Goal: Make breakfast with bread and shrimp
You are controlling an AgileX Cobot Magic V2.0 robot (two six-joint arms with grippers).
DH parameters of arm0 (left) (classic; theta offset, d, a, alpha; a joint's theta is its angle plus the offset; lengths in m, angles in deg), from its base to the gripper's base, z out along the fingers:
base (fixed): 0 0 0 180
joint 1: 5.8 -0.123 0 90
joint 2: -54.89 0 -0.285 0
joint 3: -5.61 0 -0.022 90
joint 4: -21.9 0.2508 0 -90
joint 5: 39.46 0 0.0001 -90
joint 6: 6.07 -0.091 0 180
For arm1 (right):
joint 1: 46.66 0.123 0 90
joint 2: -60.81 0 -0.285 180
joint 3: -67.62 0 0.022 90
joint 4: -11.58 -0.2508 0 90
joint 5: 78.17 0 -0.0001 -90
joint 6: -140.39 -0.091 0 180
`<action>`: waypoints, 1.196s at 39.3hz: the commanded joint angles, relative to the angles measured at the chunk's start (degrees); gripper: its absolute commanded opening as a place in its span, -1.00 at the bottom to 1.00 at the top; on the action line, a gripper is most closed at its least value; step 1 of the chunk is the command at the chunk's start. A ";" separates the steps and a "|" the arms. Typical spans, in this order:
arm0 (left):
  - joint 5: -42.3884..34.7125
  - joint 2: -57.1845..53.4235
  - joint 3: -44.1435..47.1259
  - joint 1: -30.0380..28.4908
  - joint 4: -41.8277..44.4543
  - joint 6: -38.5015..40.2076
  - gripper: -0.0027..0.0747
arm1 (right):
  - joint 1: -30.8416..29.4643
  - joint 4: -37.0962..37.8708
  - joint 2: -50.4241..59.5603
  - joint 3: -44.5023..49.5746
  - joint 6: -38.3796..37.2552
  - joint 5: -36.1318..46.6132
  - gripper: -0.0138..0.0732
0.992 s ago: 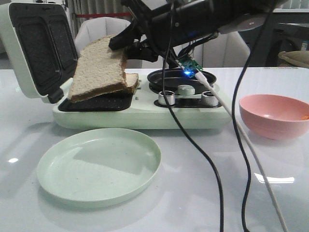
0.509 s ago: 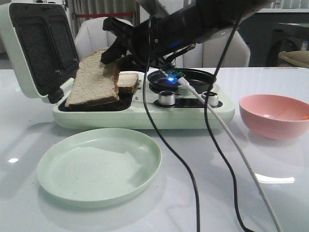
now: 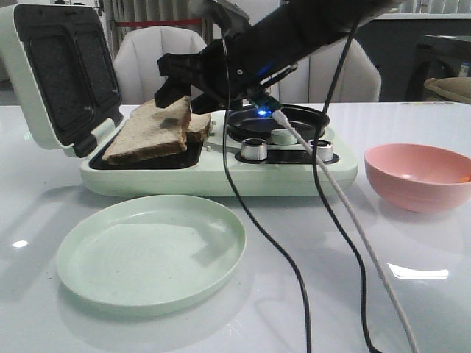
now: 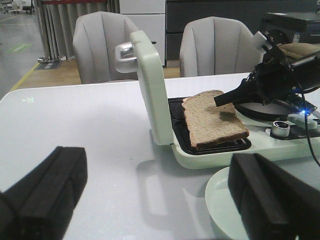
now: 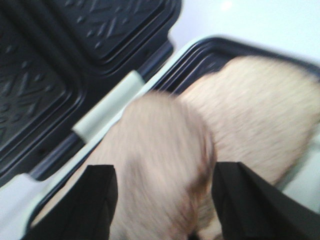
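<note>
- No text, brand, label or number can be read in any of the three views.
- The sandwich maker [image 3: 213, 176] bears no legible lettering on its pale green body or its open lid [image 3: 55, 73].
- The two knobs [image 3: 254, 148] at about 3 o'clock from the bread [image 3: 151, 132] show no readable markings.
- A green mark on the floor [image 4: 17, 47] is too small to read.

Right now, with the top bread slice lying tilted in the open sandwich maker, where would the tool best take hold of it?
Probably the raised back edge of the top bread slice, nearest the pan. That edge lifts clear of the slice beneath, while the open lid blocks the other side. The right tool is already there.
</note>
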 commanded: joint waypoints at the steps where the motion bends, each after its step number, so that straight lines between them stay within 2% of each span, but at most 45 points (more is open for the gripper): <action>1: -4.02 -0.99 -1.49 0.45 -0.44 0.68 0.68 | -0.03 3.01 6.38 -2.44 0.78 5.49 0.51; 7: -4.02 -0.99 -1.49 0.45 -0.44 0.68 0.68 | -0.03 8.37 9.04 -2.44 0.78 9.07 0.51; 17: -4.02 -0.99 -1.49 0.45 -0.44 0.68 0.68 | -0.44 11.37 15.54 -2.19 0.78 12.40 0.50; 25: -4.02 -0.99 -1.49 0.45 -0.44 0.68 0.68 | -2.29 14.12 22.15 -0.93 0.78 9.16 0.50; 30: -4.02 -0.99 -1.49 0.45 -0.44 0.68 0.68 | -3.46 19.56 26.96 1.39 -2.61 5.75 0.50; 34: -4.02 -0.99 -1.49 0.45 -0.44 0.68 0.68 | -4.71 28.26 30.62 3.00 -10.51 2.27 0.50; 42: -4.02 -0.99 -1.49 0.45 -0.44 0.68 0.68 | -6.57 58.25 36.53 3.52 -38.14 -8.24 0.50; 45: -4.02 -0.99 -1.49 0.45 -0.44 0.68 0.68 | -7.27 65.39 38.52 3.52 -49.56 -12.78 0.50; 47: -4.02 -0.99 -1.49 0.45 -0.44 0.68 0.68 | -8.13 67.40 39.97 3.52 -55.29 -15.81 0.48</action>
